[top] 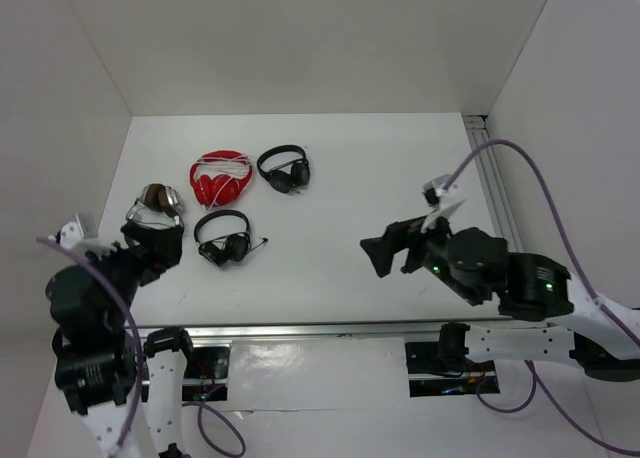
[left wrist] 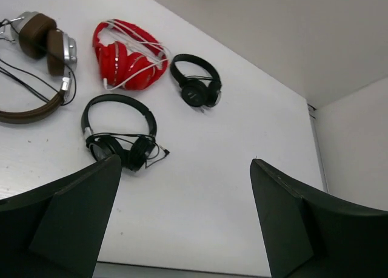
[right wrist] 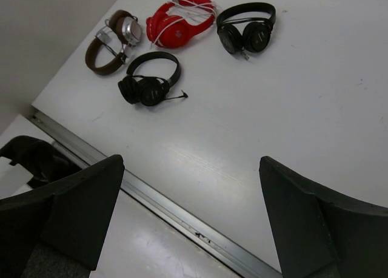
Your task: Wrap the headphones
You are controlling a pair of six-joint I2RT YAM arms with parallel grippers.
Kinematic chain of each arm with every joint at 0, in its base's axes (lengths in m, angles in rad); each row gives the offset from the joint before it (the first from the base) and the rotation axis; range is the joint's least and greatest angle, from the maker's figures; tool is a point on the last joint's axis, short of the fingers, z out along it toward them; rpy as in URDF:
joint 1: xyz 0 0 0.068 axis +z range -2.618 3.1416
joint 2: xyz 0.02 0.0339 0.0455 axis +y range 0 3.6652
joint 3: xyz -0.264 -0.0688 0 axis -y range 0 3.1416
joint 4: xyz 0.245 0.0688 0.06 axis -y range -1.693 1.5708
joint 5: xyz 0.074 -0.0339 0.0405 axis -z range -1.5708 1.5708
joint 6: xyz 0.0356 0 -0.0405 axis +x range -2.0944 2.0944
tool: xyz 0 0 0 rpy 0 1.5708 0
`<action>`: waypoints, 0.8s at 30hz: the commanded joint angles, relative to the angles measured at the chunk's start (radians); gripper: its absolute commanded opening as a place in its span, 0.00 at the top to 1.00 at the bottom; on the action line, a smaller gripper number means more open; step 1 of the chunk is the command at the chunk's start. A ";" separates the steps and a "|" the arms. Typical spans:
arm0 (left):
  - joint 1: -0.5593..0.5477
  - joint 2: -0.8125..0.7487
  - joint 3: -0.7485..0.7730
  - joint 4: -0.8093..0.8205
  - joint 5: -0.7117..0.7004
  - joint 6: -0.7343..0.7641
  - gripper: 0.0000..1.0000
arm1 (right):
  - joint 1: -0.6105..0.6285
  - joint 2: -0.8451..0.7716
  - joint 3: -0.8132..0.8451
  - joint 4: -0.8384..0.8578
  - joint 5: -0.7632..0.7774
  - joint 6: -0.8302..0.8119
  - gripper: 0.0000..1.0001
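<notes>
The headphones (top: 158, 200) with a brown headband and silver-and-brown earcups lie at the left of the table. They also show in the left wrist view (left wrist: 42, 38) and in the right wrist view (right wrist: 115, 38). Their thin black cable (left wrist: 24, 77) lies loose beside the earcups and across the headband. My left gripper (top: 158, 246) is open and empty, just in front of them; in its own view (left wrist: 185, 161) only bare table lies between the fingers. My right gripper (top: 392, 248) is open and empty, far to the right, above the table.
A red pair with white cord (top: 220, 178) lies behind the brown pair. One small black pair (top: 284, 168) lies right of the red one, another (top: 225, 238) in front. A metal rail (top: 330, 330) runs along the front edge, another (top: 490, 178) along the right.
</notes>
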 commanded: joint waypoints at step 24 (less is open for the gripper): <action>-0.182 -0.207 -0.111 -0.212 -0.193 0.057 0.00 | -0.044 -0.339 0.055 -0.374 0.021 0.189 0.00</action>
